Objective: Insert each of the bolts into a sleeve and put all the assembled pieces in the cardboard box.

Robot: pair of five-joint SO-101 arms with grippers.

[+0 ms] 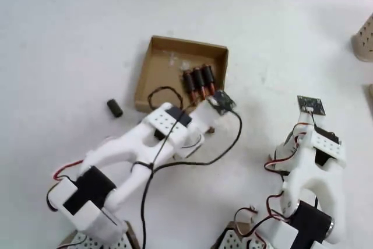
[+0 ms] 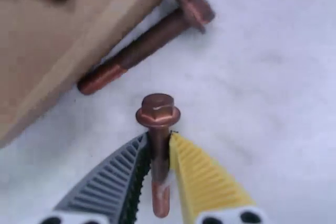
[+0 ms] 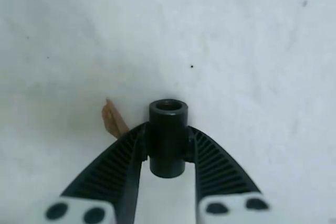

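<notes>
**Two parts gripped, mating comes next**

Two arms stand well apart over the table (image 1: 70, 39). The box (image 1: 152, 71) holds three finished pieces (image 1: 198, 83). Just beside its near corner, the left gripper (image 2: 157, 139) pinches a bolt (image 2: 157, 113) by the shank, head outward. The right gripper (image 3: 167, 132) clamps a sleeve (image 3: 168, 116) with its bore facing out. A spare bolt (image 2: 152, 38) lies against the box wall, and a spare sleeve (image 1: 115, 108) sits on the table across from it.

To mate them cleanly, meet over open table. The head leads, so the shank end probably needs turning toward the bore. Line up the axes before pushing, and push slowly.
</notes>
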